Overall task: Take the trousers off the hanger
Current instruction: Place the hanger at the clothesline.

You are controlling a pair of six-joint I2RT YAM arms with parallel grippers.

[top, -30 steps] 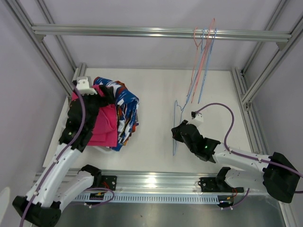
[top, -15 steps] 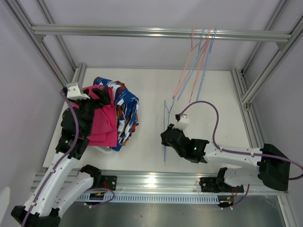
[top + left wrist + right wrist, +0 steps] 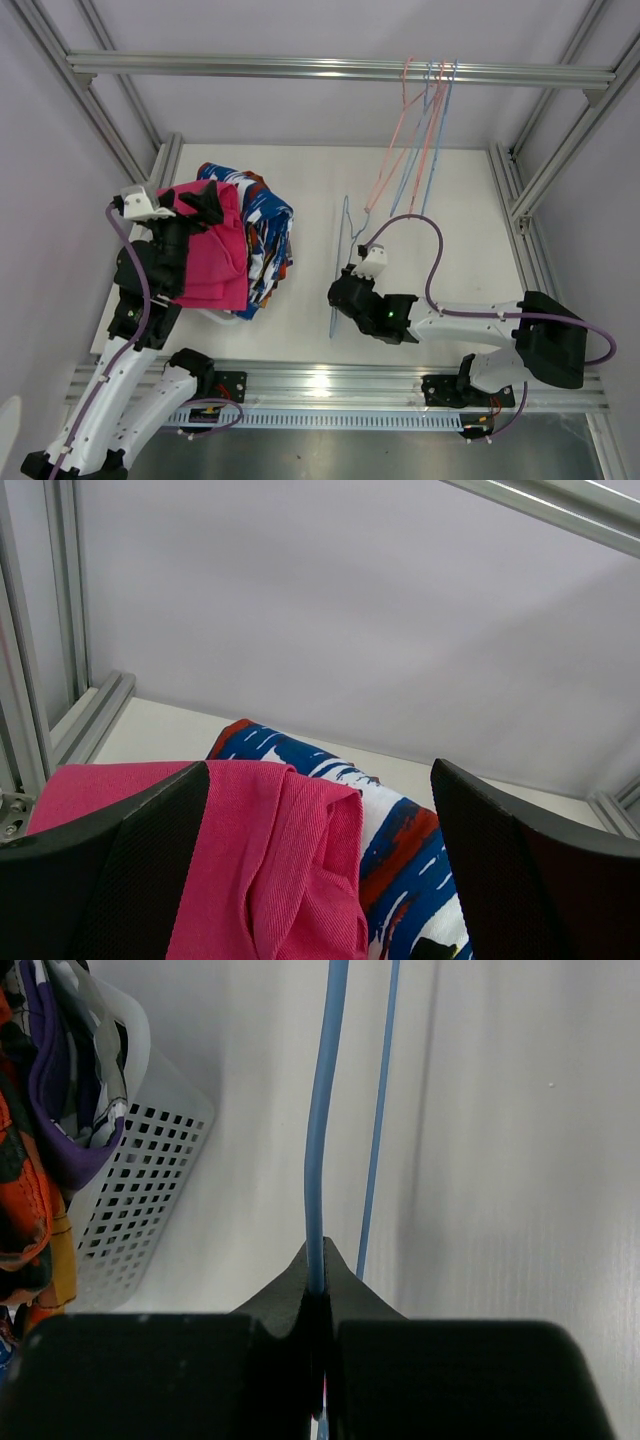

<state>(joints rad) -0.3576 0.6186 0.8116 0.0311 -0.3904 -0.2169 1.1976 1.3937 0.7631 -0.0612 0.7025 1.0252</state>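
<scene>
Trousers (image 3: 265,225) piled in white basket (image 3: 150,1170), L side of surface (image 3: 460,200). L gripper (image 3: 318,780) spread wide, just over pink pair (image 3: 215,265). R gripper (image 3: 318,1290) pinching blue hanger (image 3: 325,1110) mid-surface.

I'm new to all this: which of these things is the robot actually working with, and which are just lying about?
Part of the job: pink trousers, patterned trousers beside them, blue hanger pinched in the right hand, open left hand near the trousers.
Just lying about: white basket, spare hangers on the top rail.
</scene>
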